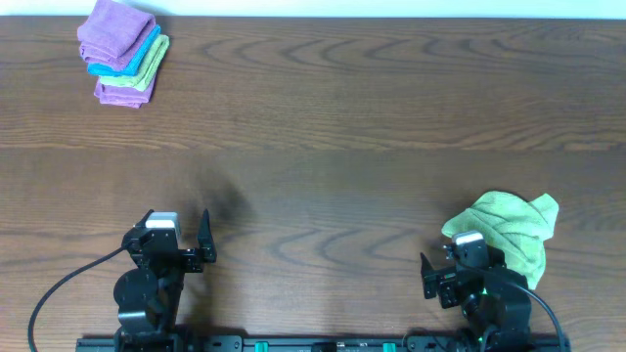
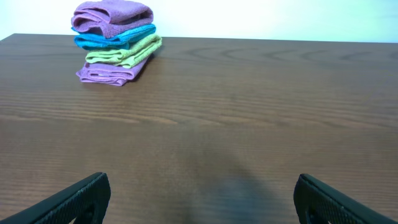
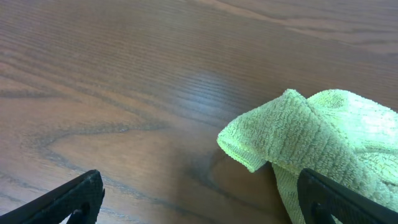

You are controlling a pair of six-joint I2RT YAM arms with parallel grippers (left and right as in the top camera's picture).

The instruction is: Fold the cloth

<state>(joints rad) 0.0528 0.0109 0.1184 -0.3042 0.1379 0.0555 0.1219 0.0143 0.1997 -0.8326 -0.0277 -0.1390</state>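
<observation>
Both tools are spread and empty: the left tool [image 2: 202,200] over bare tabletop [image 1: 323,117], the right tool [image 3: 199,200] beside the cloth [image 1: 507,233], bunched at 4 o'clock. I'd pinch a loose corner first and draw it flat. The stack of folded cloths [image 1: 123,52] at 10 o'clock obstructs nothing.

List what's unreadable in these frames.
- Cloth: overhead, near edge hidden by the right arm; right wrist view, cut off at right and bottom edges.
- Stack of folded cloths: overhead, lower layers mostly covered by the purple top one.
- Jaws: wrist views, cropped by bottom edge.
</observation>
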